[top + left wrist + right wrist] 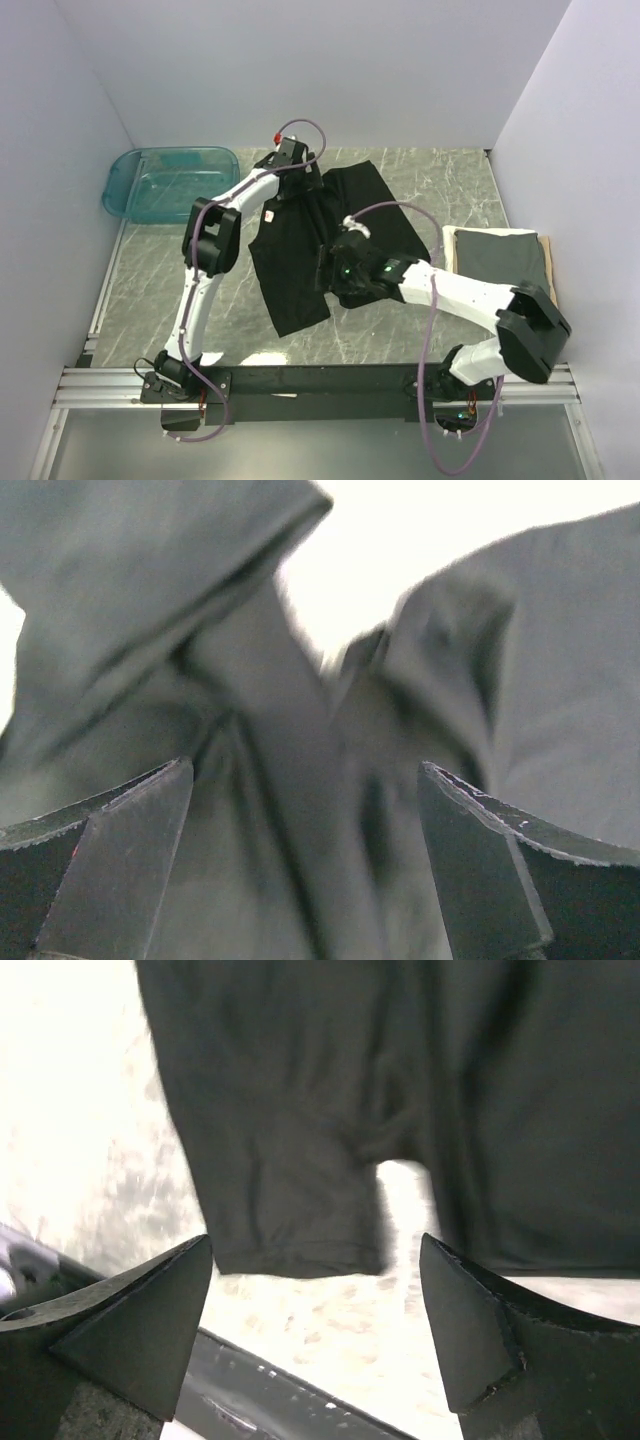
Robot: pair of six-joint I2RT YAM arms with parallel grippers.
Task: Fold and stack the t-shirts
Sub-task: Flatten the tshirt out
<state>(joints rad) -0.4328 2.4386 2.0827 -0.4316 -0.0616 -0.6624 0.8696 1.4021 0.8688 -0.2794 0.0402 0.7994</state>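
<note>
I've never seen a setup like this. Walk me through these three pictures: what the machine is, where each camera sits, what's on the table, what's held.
The machine is two robot arms bolted at the near edge of the table: the left arm and the right arm. The wide picture comes from a fixed camera above and behind them. Each close-up comes from a camera on one wrist, looking out through that arm's own gripper. On the table lie a black t-shirt, partly spread out, a folded dark grey t-shirt on a tan board, and a teal tub. The left gripper and the right gripper are both open over the black t-shirt; neither holds anything.
</note>
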